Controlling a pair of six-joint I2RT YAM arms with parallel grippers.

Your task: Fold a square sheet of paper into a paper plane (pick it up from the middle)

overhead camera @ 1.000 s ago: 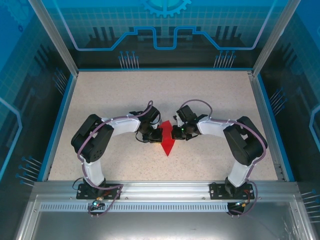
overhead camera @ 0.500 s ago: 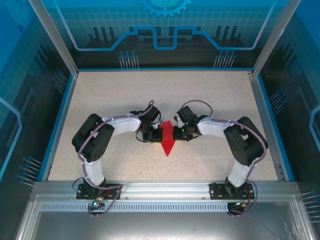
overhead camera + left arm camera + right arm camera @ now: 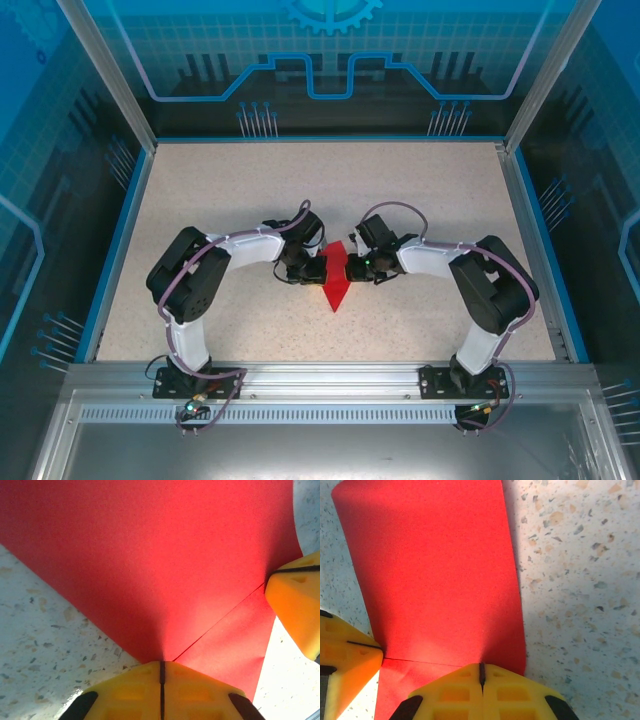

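Right now the red paper [image 3: 335, 282] lies on the speckled surface [image 3: 220, 210] midway between the two arms. It is already folded into a pointed shape, with its tip aimed back toward the arm bases.

Just past that tip, both sets of jaws meet the paper from either side. The left jaws are clenched, their yellow fingertips [image 3: 200, 692] drawn together to a thin seam at the paper's edge, right where a crease [image 3: 220, 625] starts. The right jaws are clenched the same way, fingertips [image 3: 520, 692] touching the paper at the other end of that crease. I cannot tell whether either pair has a layer nipped or is only pressing down.

Beyond the crease, the far flap looks softly rounded along its right fold, not pressed sharp.

My worries from here:
- If one side lifts first, that flap could spring open.
- If a tip drags sideways, thin paper like this may skew, wrinkle or tear along the crease.
- With both pairs this near each other, a small inward move could knock them together and shift the whole fold.
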